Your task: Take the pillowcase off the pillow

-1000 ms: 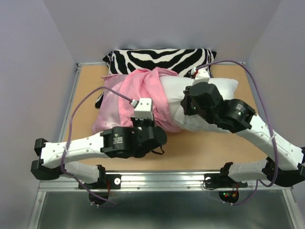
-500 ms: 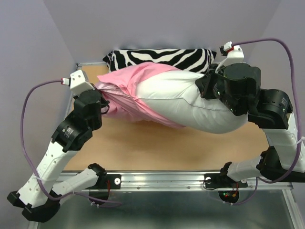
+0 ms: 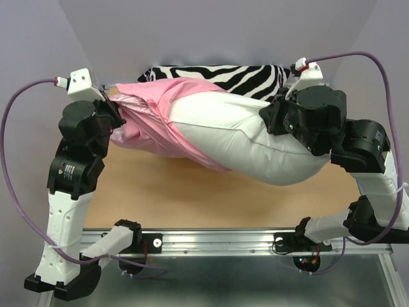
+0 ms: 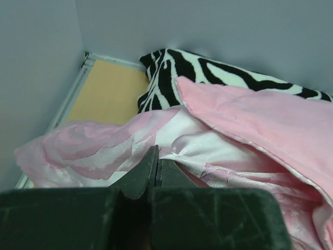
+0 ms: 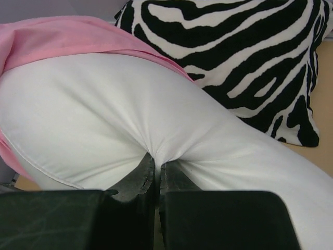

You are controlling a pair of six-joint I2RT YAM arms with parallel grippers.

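Top external view has the pillow [image 3: 249, 144] stretched over the desk [image 3: 192, 204] between the arms. The left gripper [image 3: 114, 103] at the far left is pinched tight on a fold of the pillowcase [image 3: 160, 118], which covers only the pillow's left part. The right gripper [image 3: 273, 120] at the right is clamped on a tuck of bare white pillow. The likeliest failure is a slip: both grips are thin pinches, so a harder pull apart could draw the shiny fabric from the left jaws or the tuck from the right, dropping the pillow half-sleeved.
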